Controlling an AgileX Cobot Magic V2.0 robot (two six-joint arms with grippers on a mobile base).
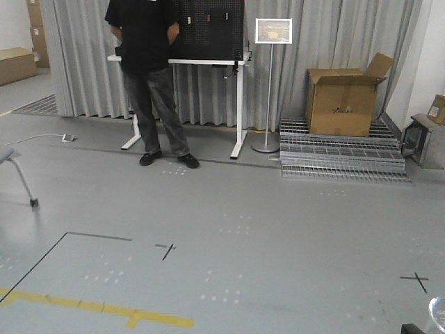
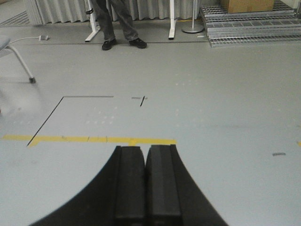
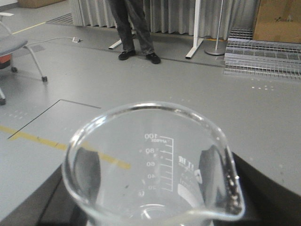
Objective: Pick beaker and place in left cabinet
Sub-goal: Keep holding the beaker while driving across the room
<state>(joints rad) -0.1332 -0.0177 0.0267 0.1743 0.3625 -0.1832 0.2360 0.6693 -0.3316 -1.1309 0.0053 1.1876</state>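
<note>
Between the right gripper's [image 3: 153,200] jaws the beaker [image 3: 155,141] runs off the bottom edge, so we cannot see its base. The fingers [image 3: 87,174] either side of it show only as dark smears through the glass, and the lowest marks of its scale can still be read. The left gripper [image 2: 145,153] is cut by the bottom edge just behind its jaws. Far ahead of both jaws, the man [image 1: 149,69] loses his head to the top edge. Beside him, the print on the sign [image 1: 273,30] and on the box [image 1: 344,101] is too small for us to read.
</note>
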